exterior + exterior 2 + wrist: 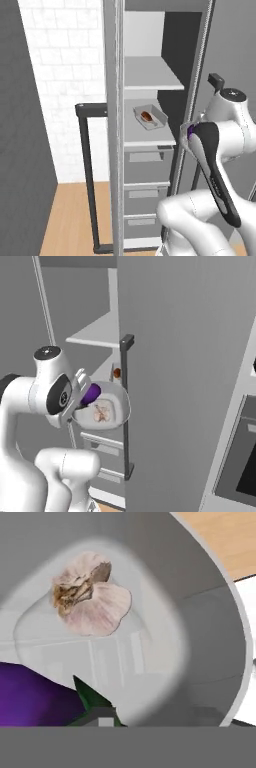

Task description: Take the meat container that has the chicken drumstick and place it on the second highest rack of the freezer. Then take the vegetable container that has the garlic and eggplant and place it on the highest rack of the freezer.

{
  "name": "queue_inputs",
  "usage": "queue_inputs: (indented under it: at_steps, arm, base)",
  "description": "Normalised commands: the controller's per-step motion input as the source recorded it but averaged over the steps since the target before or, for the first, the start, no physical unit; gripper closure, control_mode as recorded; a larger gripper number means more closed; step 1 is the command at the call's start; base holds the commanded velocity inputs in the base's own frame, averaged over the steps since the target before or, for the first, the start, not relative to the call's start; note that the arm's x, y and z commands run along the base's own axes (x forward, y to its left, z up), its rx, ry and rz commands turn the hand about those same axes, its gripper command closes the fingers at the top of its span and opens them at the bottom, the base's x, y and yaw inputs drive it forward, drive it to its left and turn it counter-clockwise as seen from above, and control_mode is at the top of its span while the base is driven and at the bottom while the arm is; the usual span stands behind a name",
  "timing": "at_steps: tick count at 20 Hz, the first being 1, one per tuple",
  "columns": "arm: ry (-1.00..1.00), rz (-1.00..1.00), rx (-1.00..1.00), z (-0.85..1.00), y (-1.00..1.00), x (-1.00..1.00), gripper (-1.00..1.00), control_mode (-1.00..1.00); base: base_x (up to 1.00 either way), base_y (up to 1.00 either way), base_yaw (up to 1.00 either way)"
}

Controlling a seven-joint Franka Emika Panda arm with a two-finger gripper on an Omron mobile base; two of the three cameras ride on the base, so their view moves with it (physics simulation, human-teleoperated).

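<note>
Meat container (150, 116) w/ chicken drumstick (146, 116) sits on the second highest rack (145, 131) of the freezer (150, 150), so judging by that, 1st half looks done. Step in hand: carry veg container up to highest rack (150, 75).

Claw (80, 398) is clenched on the near rim of the vegetable container (102, 408), a rounded translucent bowl held in front of the open freezer, beside the door's dark bar handle (126, 406). Inside: garlic (90, 594) mid-bowl, eggplant (35, 697) against the claw side.

To do it well:
- keep bowl level; a rim-only grip could let it tilt & garlic roll
- lift above the top shelf edge before pushing in
- steer left of the door handle
- set down flat, well back from the edge, then let go.
</note>
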Motion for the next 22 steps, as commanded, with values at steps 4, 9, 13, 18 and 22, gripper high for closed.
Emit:
queue_inputs:
  at_steps: [4, 9, 13, 18, 22]
  arm:
    - [0.00, 0.00, 0.00, 0.00, 0.00, 0.00, 1.00, 1.00]
    - [0.00, 0.00, 0.00, 0.00, 0.00, 0.00, 1.00, 1.00]
    - [0.00, 0.00, 0.00, 0.00, 0.00, 0.00, 1.00, 1.00]
    - [0.00, 0.00, 0.00, 0.00, 0.00, 0.00, 1.00, 1.00]
    - [0.00, 0.00, 0.00, 0.00, 0.00, 0.00, 1.00, 1.00]
  base:
    - [-0.02, 0.76, 0.00]
    - [0.00, 0.50, 0.00]
    - [-0.06, 0.64, 0.00]
    - [-0.27, 0.77, 0.02]
    - [-0.41, 0.76, 0.06]
